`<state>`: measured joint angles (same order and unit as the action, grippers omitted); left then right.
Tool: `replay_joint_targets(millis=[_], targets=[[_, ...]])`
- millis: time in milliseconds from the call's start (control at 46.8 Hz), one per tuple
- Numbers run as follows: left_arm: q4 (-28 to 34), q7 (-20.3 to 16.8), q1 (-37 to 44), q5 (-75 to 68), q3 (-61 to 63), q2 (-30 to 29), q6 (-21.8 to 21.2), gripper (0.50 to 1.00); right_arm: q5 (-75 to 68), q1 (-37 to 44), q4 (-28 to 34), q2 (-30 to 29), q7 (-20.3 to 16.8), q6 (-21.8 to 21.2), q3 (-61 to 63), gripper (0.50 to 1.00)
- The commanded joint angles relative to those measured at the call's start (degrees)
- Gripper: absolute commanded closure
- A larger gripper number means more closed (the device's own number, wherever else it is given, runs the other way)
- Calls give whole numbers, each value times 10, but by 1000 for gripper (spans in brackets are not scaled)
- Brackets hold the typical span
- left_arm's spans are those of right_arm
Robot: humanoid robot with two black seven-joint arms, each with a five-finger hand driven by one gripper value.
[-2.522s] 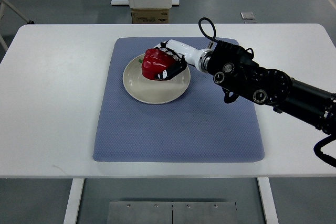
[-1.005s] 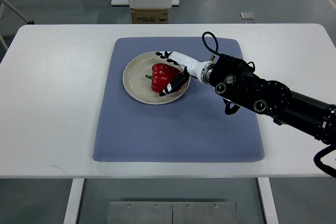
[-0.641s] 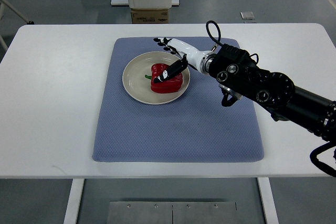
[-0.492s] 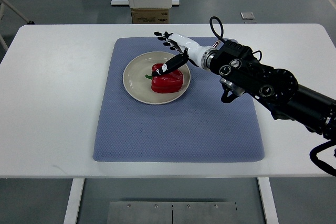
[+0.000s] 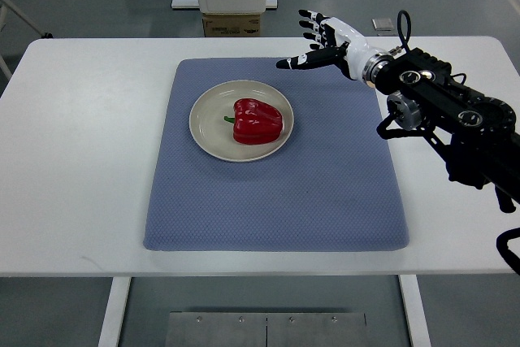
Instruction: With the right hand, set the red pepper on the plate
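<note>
Top view: the red pepper (image 5: 258,121) lay on the plate (image 5: 210,137), slightly toward the 3 o'clock side of its middle, its green stem pointing to 9 o'clock. The plate sat on the blue mat (image 5: 276,201), toward the mat's 11 o'clock part, and the mat covered the middle of the white table (image 5: 81,160). The right robot hand (image 5: 325,42) hovered at about 1 o'clock from the plate, over the mat's far edge, clear of the pepper, with its fingers (image 5: 312,25) spread and nothing in them. No left arm showed.

Judged from this, the placing step looked done and the release made. The next move would call only for the arm to draw off toward 3 o'clock without brushing the plate.
</note>
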<state>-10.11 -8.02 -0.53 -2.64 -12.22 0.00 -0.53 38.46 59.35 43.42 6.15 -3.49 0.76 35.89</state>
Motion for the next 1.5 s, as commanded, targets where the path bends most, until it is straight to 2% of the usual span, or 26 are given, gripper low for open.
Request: replay_joint_targets(millis=[0,107,363,834,1261,1475], targets=[[0,0,0,0,0,0,0,500,0,-17,0,-1,-1,0,51,500],[0,0,0,0,0,0,0,500,0,-39,-1,-4,-1,5,102,500],[0,0,0,0,0,0,0,500,1,-76,1,-18,1,58,181,500],[0,0,0,0,0,0,0,500,6,-119,3,-61,2,61,295,500],[0,0,0,0,0,0,0,500,2,-141,3,-62,2,61,344,500],[0,0,0,0,0,0,0,500,0,-150,4,-62,54,61,359,500]])
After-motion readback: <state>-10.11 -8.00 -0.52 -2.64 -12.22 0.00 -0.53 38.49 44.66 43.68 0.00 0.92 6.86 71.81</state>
